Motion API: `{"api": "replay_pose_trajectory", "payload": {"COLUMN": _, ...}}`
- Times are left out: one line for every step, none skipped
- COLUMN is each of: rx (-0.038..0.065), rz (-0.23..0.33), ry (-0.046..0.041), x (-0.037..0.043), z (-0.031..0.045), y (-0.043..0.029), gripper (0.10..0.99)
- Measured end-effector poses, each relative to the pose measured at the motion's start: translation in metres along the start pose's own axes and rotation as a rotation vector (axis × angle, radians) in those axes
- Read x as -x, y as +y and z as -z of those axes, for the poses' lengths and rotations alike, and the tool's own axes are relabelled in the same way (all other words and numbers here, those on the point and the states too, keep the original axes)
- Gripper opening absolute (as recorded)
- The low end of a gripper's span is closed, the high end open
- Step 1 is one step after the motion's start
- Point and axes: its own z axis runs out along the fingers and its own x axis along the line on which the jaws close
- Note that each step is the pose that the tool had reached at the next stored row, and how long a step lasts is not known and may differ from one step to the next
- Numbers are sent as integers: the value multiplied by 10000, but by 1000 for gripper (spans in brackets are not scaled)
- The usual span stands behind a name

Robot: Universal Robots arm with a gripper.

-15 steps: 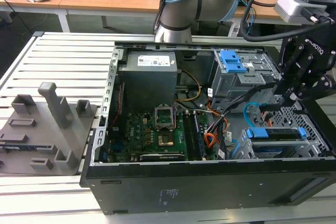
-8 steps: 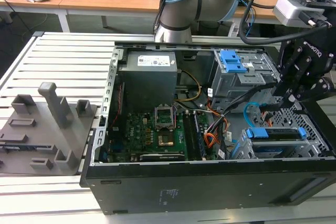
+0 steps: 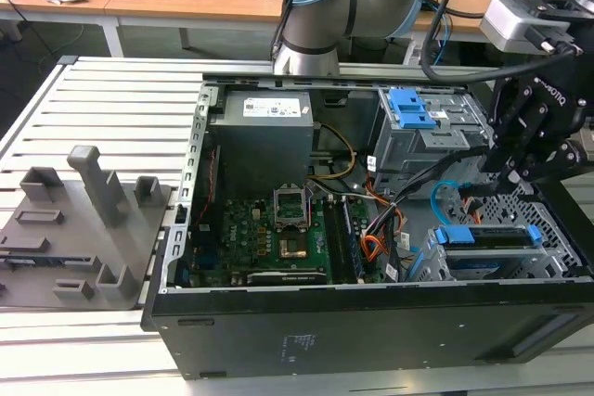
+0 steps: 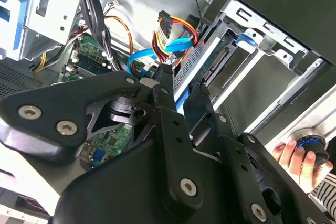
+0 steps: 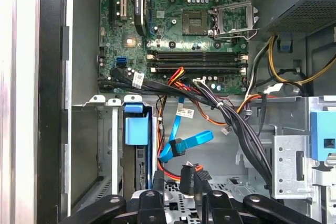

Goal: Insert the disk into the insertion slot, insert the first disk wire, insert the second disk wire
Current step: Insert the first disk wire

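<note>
Black two-finger tool [image 4: 184, 85]: fingers apart, nothing gripped, poised over the low grey perforated drive cage [image 3: 425, 261]. The red-orange-yellow-black wire bundle [image 4: 176, 32] and thin light-blue flat cable [image 5: 191, 141] hang loose beside it. I judge both light and floppy, so I'd grip the rigid plugs, not the strands.

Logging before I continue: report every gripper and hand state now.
Gripper: open, nothing between its fingers.
Person's hand: resting on a blue knob.

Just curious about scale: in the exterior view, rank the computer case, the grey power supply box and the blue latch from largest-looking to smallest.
1. computer case
2. power supply box
3. blue latch
</note>
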Motion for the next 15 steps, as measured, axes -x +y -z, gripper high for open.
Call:
{"api": "replay_pose_trajectory", "payload": {"rx": 0, "rz": 0, "ry": 0, "x": 0, "z": -7, "y": 0, "gripper": 361}}
{"api": "replay_pose_trajectory", "payload": {"rx": 0, "rz": 0, "ry": -1, "x": 0, "z": -12, "y": -1, "gripper": 361}}
{"api": "replay_pose_trajectory", "payload": {"rx": 0, "rz": 0, "ry": 0, "x": 0, "z": -15, "y": -1, "gripper": 361}}
{"api": "replay_pose_trajectory", "payload": {"rx": 0, "rz": 0, "ry": 0, "x": 0, "z": -21, "y": -1, "gripper": 361}}
{"api": "replay_pose_trajectory", "payload": {"rx": 0, "rz": 0, "ry": 1, "x": 0, "z": -29, "y": -1, "gripper": 361}}
{"api": "replay_pose_trajectory", "payload": {"rx": 0, "rz": 0, "ry": 0, "x": 0, "z": -35, "y": -2, "gripper": 361}}
{"api": "replay_pose_trajectory", "payload": {"rx": 0, "rz": 0, "ry": -1, "x": 0, "z": -41, "y": -2, "gripper": 361}}
{"api": "replay_pose_trajectory", "payload": {"rx": 0, "rz": 0, "ry": -1, "x": 0, "z": -47, "y": -2, "gripper": 361}}
{"api": "replay_pose_trajectory", "payload": {"rx": 0, "rz": -1, "ry": 0, "x": 0, "z": -59, "y": -3, "gripper": 361}}
{"api": "replay_pose_trajectory", "payload": {"rx": 0, "rz": -1, "ry": 0, "x": 0, "z": -73, "y": -4, "gripper": 361}}
{"api": "replay_pose_trajectory", "payload": {"rx": 0, "rz": 0, "ry": 0, "x": 0, "z": -84, "y": -4, "gripper": 361}}
{"api": "replay_pose_trajectory", "payload": {"rx": -1, "rz": 0, "ry": 1, "x": 6, "z": -104, "y": -5, "gripper": 361}}
{"api": "replay_pose_trajectory", "payload": {"rx": 0, "rz": 0, "ry": 1, "x": 17, "z": -107, "y": -5, "gripper": 361}}
{"api": "replay_pose_trajectory", "payload": {"rx": -1, "rz": -1, "ry": 0, "x": 31, "z": -110, "y": -5, "gripper": 361}}
{"api": "replay_pose_trajectory", "payload": {"rx": 0, "rz": 0, "ry": -1, "x": 56, "z": -113, "y": -5, "gripper": 361}}
